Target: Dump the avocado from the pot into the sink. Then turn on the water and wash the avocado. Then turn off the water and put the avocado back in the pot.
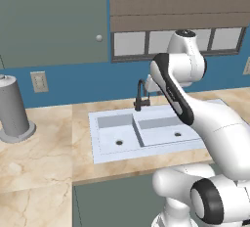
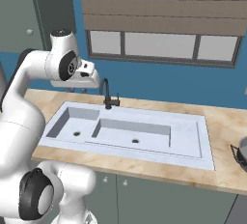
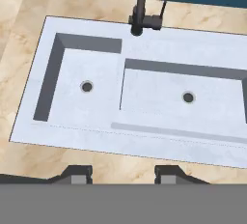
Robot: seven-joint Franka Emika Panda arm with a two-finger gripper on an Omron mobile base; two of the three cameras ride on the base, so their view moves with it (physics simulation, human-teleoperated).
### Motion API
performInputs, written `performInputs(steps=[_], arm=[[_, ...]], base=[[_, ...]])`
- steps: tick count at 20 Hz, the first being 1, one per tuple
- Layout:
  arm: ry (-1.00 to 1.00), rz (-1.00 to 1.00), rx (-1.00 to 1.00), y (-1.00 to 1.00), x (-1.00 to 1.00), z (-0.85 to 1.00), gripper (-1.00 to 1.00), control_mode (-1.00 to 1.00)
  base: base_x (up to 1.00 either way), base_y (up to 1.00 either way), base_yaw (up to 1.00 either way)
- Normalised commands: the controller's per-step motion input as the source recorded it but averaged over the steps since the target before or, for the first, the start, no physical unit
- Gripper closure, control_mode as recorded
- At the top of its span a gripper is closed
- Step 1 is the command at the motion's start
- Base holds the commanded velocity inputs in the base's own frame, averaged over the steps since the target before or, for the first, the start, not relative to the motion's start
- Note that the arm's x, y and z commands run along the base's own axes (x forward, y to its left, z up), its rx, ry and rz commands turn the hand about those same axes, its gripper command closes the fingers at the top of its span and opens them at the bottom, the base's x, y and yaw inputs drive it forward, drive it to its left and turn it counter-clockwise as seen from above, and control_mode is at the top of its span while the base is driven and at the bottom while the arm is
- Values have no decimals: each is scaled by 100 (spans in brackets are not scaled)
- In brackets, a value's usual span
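The sink [image 3: 202, 49] lies right under my hand, a pale double basin with a dark drain in each half, and both basins hold nothing. In the hand view my gripper [image 3: 123, 175] is open, its two fingertips apart above the sink's front rim with nothing between them. From the right base view the gripper [image 2: 79, 89] hangs over the sink's [image 2: 193, 141] left basin, beside the black faucet [image 2: 108, 96]. Part of the grey pot [image 2: 242, 154] shows on the counter at the far right edge. The avocado is out of view.
The black faucet [image 3: 141, 18] stands at the sink's back rim, with its handle to the right. A tall grey cylinder on a round base [image 1: 12, 108] stands on the counter far left of the sink [image 1: 97, 147]. A blue wall and a window run behind the counter.
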Motion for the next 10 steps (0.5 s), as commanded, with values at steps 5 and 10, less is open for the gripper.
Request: performInputs(steps=[5,10], arm=[[-2,-8,1,-24,-17,0,-100,-100],[-1,-26,4,-54,-37,0,-100,-100]], base=[[0,0,0],[0,0,0]])
